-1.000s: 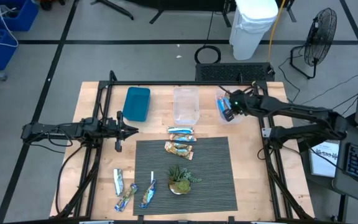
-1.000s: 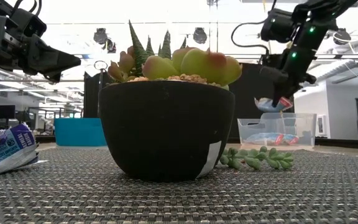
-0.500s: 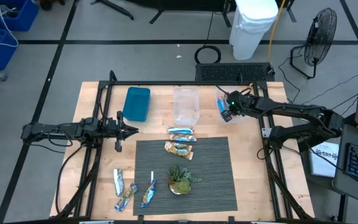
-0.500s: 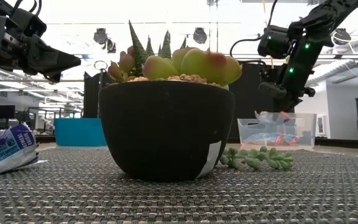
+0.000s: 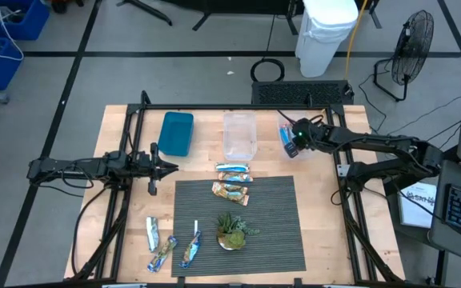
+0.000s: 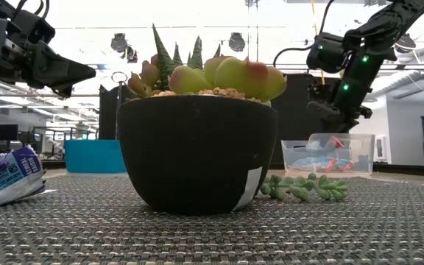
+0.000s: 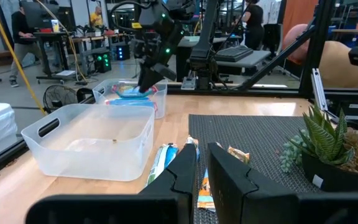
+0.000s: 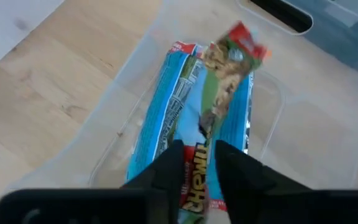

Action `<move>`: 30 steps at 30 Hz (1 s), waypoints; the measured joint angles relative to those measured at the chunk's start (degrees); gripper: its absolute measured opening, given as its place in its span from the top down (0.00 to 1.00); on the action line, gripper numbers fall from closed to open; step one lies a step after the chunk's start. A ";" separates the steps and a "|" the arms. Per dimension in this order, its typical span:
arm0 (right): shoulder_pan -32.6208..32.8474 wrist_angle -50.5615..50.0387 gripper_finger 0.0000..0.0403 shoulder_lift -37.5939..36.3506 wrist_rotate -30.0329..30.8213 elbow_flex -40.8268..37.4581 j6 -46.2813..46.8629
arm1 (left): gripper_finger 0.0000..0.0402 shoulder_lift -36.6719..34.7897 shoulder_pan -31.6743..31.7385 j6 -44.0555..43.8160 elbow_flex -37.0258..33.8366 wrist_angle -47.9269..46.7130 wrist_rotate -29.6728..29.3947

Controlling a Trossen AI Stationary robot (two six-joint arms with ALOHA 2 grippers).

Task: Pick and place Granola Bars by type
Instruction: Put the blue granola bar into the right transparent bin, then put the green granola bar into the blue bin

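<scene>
On the wrapper of the blue-and-red bar (image 8: 219, 93) under the right gripper (image 8: 197, 165), the letters "hewy" are read in white on a red band; no other writing can be read with certainty. This bar lies in the small clear bin (image 5: 292, 138) on top of a second blue-and-red bar (image 8: 166, 106), directly in front of the two dark fingertips (image 8: 173, 163), which are parted by a narrow gap and hold nothing; the wrapper is seen through this gap, apparently a little below the tips. The wrappers are shiny and crinkled, and the bin is of transparent plastic with rounded corners. The left gripper (image 5: 169, 167) is kept above the wooden table (image 5: 118, 216), beside the teal bin (image 5: 174, 133); its fingers (image 7: 182, 171) are nearly closed with only a thin slit between them, and nothing is held. Two tan-and-blue bars (image 5: 232, 180) lie between the large clear bin (image 5: 239, 134) and the ribbed dark mat (image 5: 278, 232), the nearer one at the mat's edge. Three silvery-blue bars (image 5: 170, 244) are placed near the left front corner, two on the wood and one on the mat. A succulent in a dark round pot (image 6: 197, 151) stands on the mat.
</scene>
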 joint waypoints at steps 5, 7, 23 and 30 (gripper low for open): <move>0.00 1.57 0.62 -0.86 0.04 0.00 -1.85 | 0.88 -0.01 0.00 0.00 0.00 0.00 0.00; 0.00 1.96 0.59 -2.33 0.02 0.00 -3.23 | 0.88 0.01 0.02 0.00 0.00 0.00 0.00; 8.98 5.77 0.58 -30.33 -5.78 -5.78 -11.07 | 0.88 0.01 0.02 0.00 0.00 0.01 0.00; 11.10 12.74 0.58 -39.97 -5.77 -15.17 -12.80 | 0.88 0.00 0.02 0.00 0.00 0.00 0.00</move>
